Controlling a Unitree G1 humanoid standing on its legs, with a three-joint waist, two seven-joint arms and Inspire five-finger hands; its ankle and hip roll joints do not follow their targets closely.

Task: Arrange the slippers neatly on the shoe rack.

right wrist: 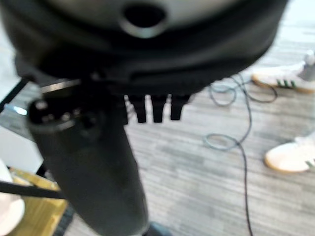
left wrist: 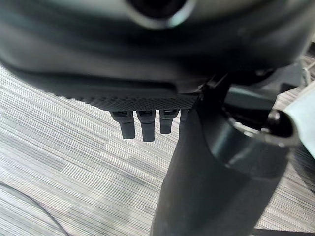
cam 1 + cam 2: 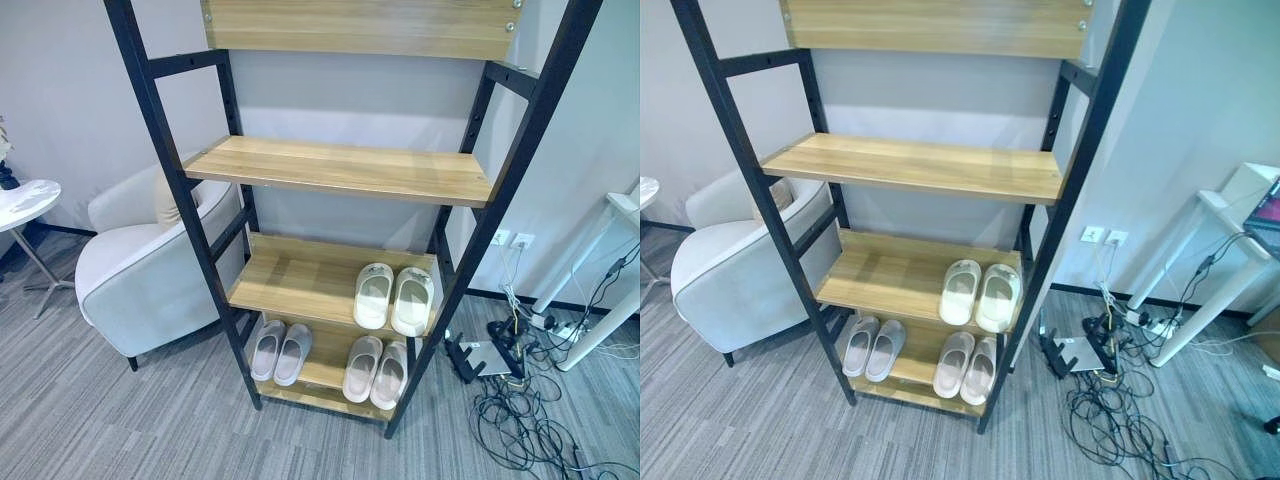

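I see the black-framed ladder shoe rack with light wooden shelves [image 3: 340, 168] standing against the wall. A cream pair of foam slippers [image 3: 394, 298] sits side by side on the right of the second shelf from the bottom. On the bottom shelf a pale grey pair of slippers [image 3: 280, 352] lies at the left and a beige pair of slippers [image 3: 377, 371] at the right, toes toward the wall. All three pairs appear already placed.

The left hand [image 2: 142, 125] hangs over the grey striped carpet [image 2: 59, 162], fingers straight and relaxed, holding nothing. The right hand [image 1: 155, 109] is likewise extended and empty above the floor, with a person's white sneakers [image 1: 290, 157] nearby.

Risks, as I judge them:
- The beige pair sits near the front edge of the bottom shelf; a careless nudge could push a slipper off onto the floor.
- Reaching between the slanted black uprights could strike the frame and shake the rack.
- The tangle of black cables and power strips [image 3: 520, 400] lies just right of the rack; a step there could snag.
- The white armchair [image 3: 150, 270] crowds the left side.
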